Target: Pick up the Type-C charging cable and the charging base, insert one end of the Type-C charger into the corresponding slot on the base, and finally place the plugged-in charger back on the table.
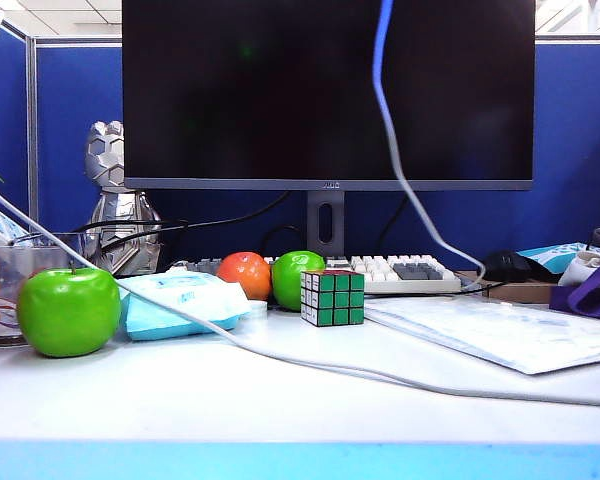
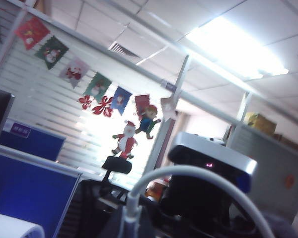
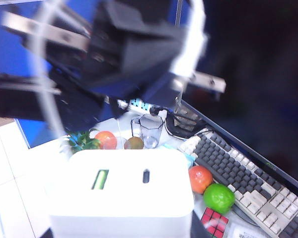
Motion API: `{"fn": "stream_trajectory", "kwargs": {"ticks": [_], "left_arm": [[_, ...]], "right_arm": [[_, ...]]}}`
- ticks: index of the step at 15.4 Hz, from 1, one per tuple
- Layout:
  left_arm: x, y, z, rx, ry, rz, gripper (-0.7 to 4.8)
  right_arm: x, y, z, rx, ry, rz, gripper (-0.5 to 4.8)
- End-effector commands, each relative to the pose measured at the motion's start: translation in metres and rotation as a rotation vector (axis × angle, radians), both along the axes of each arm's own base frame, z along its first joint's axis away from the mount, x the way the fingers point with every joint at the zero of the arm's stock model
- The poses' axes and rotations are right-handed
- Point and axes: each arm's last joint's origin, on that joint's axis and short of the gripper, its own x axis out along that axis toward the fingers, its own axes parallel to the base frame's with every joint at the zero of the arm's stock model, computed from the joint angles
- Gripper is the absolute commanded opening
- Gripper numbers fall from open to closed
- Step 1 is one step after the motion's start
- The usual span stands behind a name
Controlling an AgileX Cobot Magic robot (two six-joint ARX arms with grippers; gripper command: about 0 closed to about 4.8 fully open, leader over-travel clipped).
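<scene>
Our right claw is clamped on the base [image 3: 120,191], up in the air above the surface [image 1: 280,400]. We see the base close up in the right wrist view. Its face with the two slots looks toward our left arm, which is the big dark blur [image 3: 119,54] just across from it. One slot is long and green and one is small and dark. We think the plug must go into the small dark slot.

Our left claw is shut on the cable [image 2: 198,183], near its end. The white plug end [image 2: 130,208] sits low in the left wrist view and the cable bends away in a loop. We cannot see the plug tip in the right wrist view, so we cannot tell how well it lines up with the slot.

The rest of the cable [image 1: 410,190] hangs down in front of the screen.

A clear cup [image 3: 150,130] stands behind the fruit. We see nothing in it.
</scene>
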Motion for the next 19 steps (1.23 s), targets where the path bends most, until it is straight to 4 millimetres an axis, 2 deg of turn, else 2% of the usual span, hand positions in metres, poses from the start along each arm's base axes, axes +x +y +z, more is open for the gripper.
{"fn": "stream_trajectory", "kwargs": {"ticks": [1,6,19], "left_arm": [[-0.0118,0.0052,0.0146,0.044,-0.135,-0.039,-0.06],[-0.0188,-0.0022,0.0163,0.078,-0.175,-0.079,-0.06],[-0.0188,-0.002,0.016,0.078,-0.219,-0.069,-0.06]], "right_arm": [[0.0034,0.0036,0.0027,0.022,-0.011,0.048,-0.01],[0.0101,0.0102,0.0014,0.038,0.006,0.145,-0.01],[0.0056,0.0066,0.004,0.041,-0.017,0.113,-0.01]]}}
